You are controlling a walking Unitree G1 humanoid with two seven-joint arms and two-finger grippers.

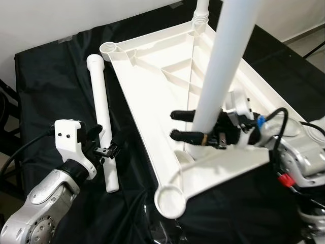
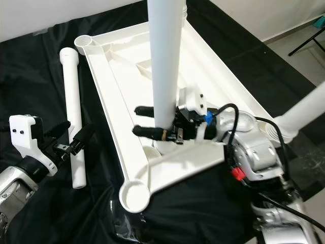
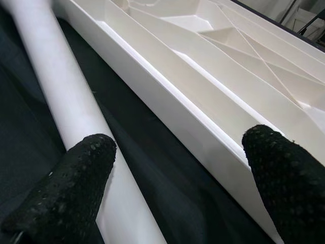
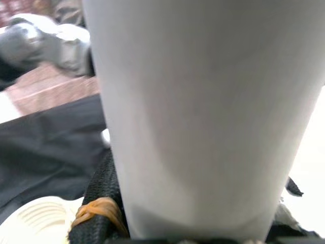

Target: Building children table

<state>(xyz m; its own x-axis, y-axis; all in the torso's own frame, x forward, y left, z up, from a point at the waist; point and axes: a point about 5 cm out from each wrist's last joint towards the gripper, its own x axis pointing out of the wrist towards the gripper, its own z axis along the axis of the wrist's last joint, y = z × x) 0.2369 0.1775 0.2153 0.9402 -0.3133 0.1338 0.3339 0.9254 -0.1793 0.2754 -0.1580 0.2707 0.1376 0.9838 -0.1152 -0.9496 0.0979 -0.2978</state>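
A white table top [image 1: 152,91] lies upside down on a black cloth. One white leg [image 1: 223,66] is held upright over the table top near its front edge, and my right gripper [image 1: 177,125] is shut on it low down, one black finger on each side. The right wrist view has this leg [image 4: 203,112] pressed close to the camera. A loose leg [image 1: 101,107] lies flat on the cloth to the left of the table top. My left gripper [image 1: 105,140] hovers open at that leg's near half; the left wrist view has the loose leg [image 3: 66,101] beside one fingertip [image 3: 86,168].
Another leg [image 1: 201,12] stands in the far corner socket, and one more [image 2: 304,109] juts out at the right corner. The near corner socket [image 1: 170,201] holds nothing. Black cloth [image 1: 45,76] covers the work surface; floor shows at the far right.
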